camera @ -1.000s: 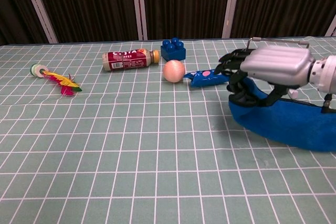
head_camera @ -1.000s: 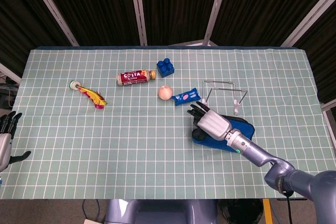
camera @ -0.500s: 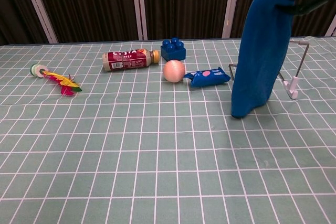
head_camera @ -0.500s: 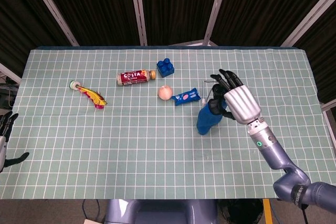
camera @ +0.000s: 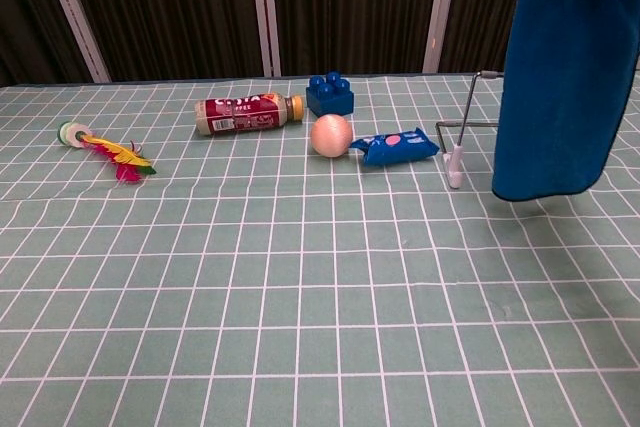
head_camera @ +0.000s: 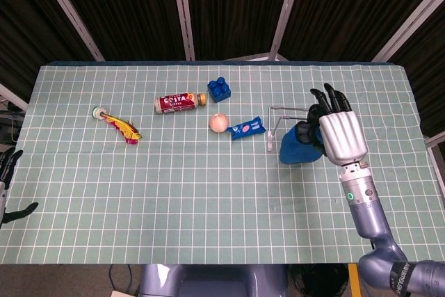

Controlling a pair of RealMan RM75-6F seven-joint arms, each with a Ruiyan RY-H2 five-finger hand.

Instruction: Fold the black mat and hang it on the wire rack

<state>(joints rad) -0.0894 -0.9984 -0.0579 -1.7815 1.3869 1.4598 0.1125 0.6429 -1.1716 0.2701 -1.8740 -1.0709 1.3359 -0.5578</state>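
The folded mat (head_camera: 297, 147) shows its blue side and hangs in the air from my right hand (head_camera: 341, 133), which grips its top edge. In the chest view the mat (camera: 560, 77) drapes straight down, its lower edge off the table, just right of and in front of the wire rack (camera: 462, 137). From the head view the rack (head_camera: 277, 119) stands partly hidden behind the mat, only its left end showing. My left hand (head_camera: 7, 175) sits at the table's lower left edge, fingers spread, holding nothing.
A brown bottle (head_camera: 180, 102) lies on its side beside a blue block (head_camera: 220, 89). A peach ball (head_camera: 218, 122) and a blue packet (head_camera: 247, 129) lie just left of the rack. A feather toy (head_camera: 119, 124) lies at the far left.
My right hand lifted the mat off the table and carried it up and to the right, so it now hangs by the rack. The left hand barely moved.
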